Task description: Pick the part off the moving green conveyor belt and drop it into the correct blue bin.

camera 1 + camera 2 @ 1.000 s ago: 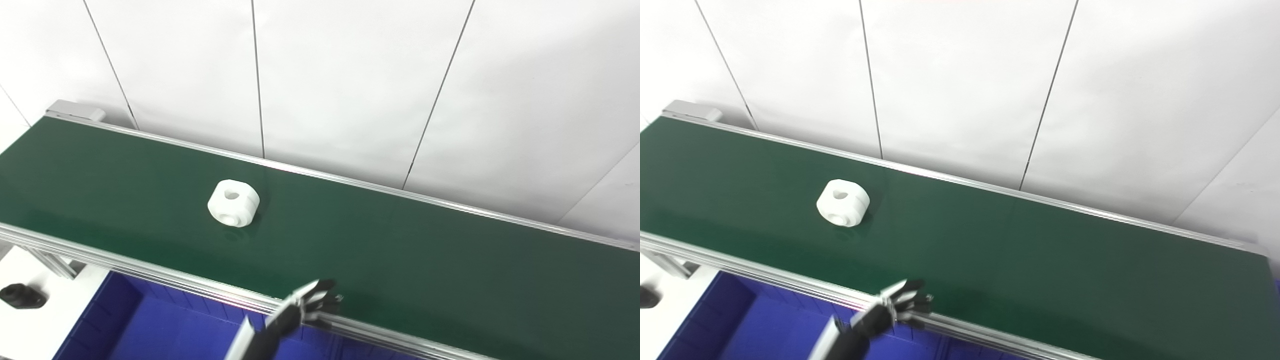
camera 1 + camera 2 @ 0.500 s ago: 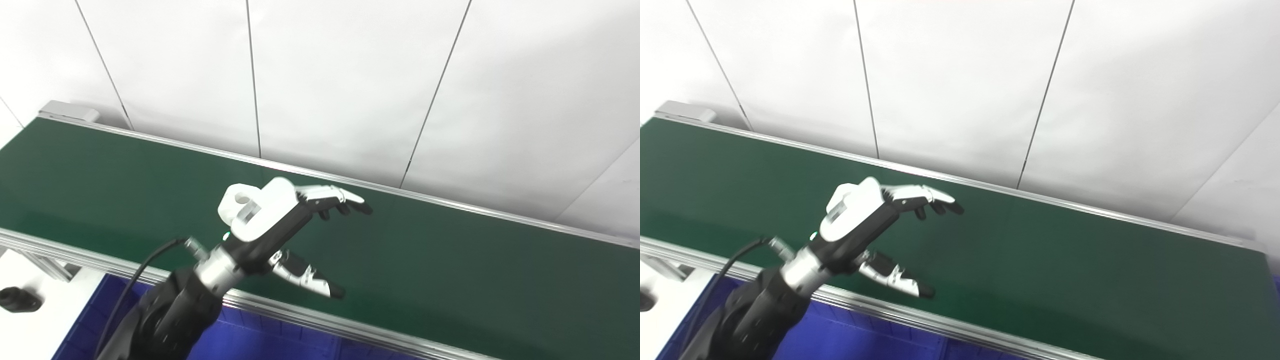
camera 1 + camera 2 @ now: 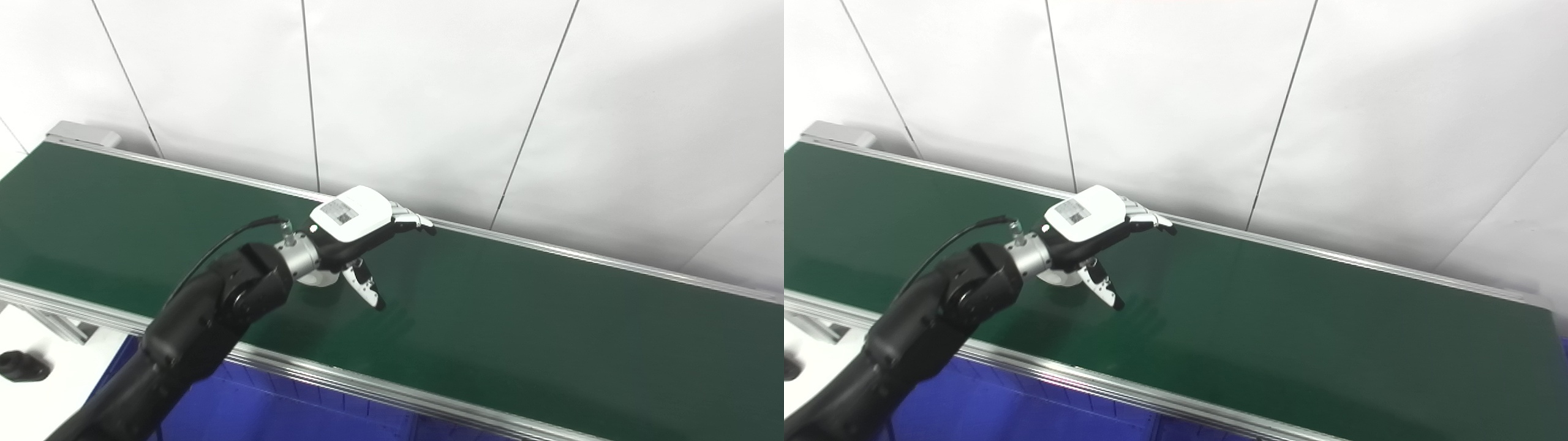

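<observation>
White part (image 3: 320, 279): mostly hidden under the left hand (image 3: 358, 228), only a sliver showed.
Blue bin (image 3: 288, 410): cut off by the bottom edge.
Black object (image 3: 21, 365): too small to identify.

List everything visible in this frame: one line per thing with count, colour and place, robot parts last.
conveyor belt: one, green, running across the view between silver rails.
part: one, white, on the belt, mostly hidden under the hand.
blue bin: one visible, blue, below the belt's near rail.
black piece: one, black, on the white surface at far left.
wall panels: white, behind the belt.
left hand: one, white and black, open above the part.
</observation>
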Available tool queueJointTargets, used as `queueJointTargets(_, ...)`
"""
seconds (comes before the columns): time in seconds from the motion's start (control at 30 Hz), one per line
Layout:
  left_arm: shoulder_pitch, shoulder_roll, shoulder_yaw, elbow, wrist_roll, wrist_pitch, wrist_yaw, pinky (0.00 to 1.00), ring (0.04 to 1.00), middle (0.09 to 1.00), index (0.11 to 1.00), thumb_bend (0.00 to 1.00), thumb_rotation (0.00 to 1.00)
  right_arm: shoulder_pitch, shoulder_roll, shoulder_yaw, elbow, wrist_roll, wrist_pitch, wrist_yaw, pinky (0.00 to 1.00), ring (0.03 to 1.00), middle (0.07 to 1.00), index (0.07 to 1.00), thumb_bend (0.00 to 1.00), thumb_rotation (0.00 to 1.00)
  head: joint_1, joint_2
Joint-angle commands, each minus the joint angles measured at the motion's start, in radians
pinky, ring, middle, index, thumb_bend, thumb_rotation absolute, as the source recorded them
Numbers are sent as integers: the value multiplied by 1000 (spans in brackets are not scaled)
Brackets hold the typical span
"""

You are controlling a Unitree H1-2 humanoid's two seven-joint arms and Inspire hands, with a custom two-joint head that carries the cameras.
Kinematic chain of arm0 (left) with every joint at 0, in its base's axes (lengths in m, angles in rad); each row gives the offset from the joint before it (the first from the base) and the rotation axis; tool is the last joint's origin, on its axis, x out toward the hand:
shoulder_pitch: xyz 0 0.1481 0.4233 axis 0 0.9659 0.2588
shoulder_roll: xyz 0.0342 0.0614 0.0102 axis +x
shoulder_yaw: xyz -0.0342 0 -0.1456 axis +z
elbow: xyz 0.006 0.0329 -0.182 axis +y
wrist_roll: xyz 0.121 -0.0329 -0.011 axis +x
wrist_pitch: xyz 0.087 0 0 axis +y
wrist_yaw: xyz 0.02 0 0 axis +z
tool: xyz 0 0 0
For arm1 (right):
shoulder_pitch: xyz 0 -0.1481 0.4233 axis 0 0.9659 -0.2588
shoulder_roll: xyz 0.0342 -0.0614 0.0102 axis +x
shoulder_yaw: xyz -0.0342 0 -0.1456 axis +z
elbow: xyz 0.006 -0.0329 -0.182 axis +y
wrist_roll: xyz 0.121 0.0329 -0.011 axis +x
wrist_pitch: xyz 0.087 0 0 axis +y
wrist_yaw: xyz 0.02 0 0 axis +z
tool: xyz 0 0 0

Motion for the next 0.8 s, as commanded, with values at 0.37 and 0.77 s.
queueJointTargets(0.37,-109,15,-71,200,82,7,52,803,809,813,806,1000,205,24,6,11,-35,-2,-25,8,1000,1000,1000,1000,779,1000,-5,13)
queueJointTargets(0.77,-120,48,-105,177,93,56,-85,770,792,793,776,1000,210,35,4,20,-45,4,-28,10,1000,1000,1000,1000,772,1000,-5,26)
